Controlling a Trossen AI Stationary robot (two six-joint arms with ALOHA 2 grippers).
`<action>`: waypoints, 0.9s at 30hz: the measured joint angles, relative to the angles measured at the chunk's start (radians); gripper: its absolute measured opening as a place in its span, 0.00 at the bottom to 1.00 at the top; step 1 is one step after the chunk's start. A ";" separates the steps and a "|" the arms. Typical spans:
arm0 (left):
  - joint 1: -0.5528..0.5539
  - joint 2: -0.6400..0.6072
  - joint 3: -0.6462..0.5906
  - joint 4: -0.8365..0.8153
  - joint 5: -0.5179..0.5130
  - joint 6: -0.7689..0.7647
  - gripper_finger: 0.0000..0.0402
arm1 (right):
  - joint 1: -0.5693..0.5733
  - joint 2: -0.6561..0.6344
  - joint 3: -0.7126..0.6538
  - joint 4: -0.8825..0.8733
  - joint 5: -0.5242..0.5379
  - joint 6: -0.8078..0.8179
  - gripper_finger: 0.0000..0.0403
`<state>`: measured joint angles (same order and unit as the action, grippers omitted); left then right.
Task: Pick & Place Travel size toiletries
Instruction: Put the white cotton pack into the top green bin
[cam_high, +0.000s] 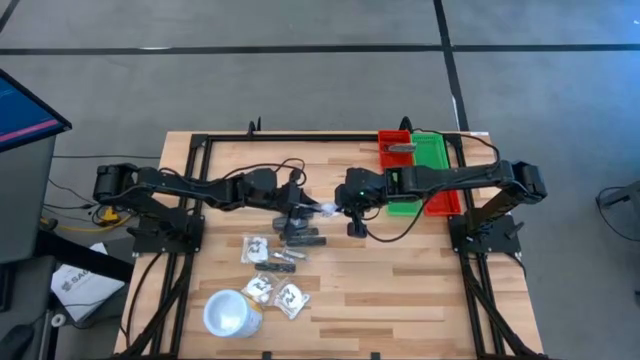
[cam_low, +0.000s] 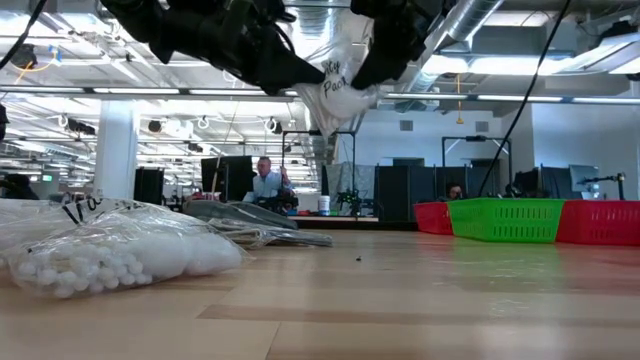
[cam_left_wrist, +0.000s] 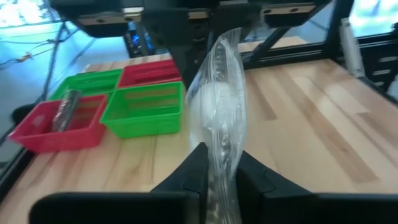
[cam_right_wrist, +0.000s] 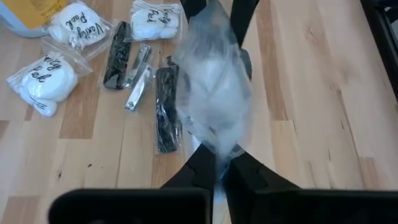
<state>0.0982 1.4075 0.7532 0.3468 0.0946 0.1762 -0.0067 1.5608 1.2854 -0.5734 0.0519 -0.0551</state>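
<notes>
On the left of the wooden table (cam_high: 400, 290), a white cup (cam_high: 228, 313) is being left alone at the near edge; just right of it, and farther in, a little heap of clear sachets (cam_high: 272, 280) and dark tubes (cam_high: 297, 238) is waiting to be picked.

Above the middle of the table, one clear sachet (cam_high: 326, 208) with white stuff inside is being held up in the air by both arms at once; the left gripper (cam_left_wrist: 219, 171) is being kept pinched on one end of it, though its fingers are looking only lightly closed; the right gripper (cam_right_wrist: 216, 163) is being squeezed tight on the other end.

So the bag's long way is being stretched left to right, from one gripper to the other.

Far on the right, the red bin (cam_high: 392, 152) and green bin (cam_high: 432, 160) are being kept ready; the right arm is much nearer to them, so the bag is probably being handed over, and the left pinch likely needs letting go first.
</notes>
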 joint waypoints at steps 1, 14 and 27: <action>0.000 0.000 0.000 -0.001 -0.020 -0.001 0.12 | 0.000 0.000 0.000 -0.002 0.001 0.000 0.02; 0.000 -0.028 -0.001 -0.018 -0.060 -0.001 0.22 | 0.000 -0.125 -0.001 -0.109 0.039 0.027 0.00; -0.028 -0.100 -0.003 -0.029 -0.057 -0.001 0.22 | 0.008 -0.393 -0.212 -0.139 0.217 0.183 0.00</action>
<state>0.0699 1.3079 0.7502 0.3177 0.0372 0.1749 0.0015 1.1677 1.0732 -0.7120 0.2686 0.1278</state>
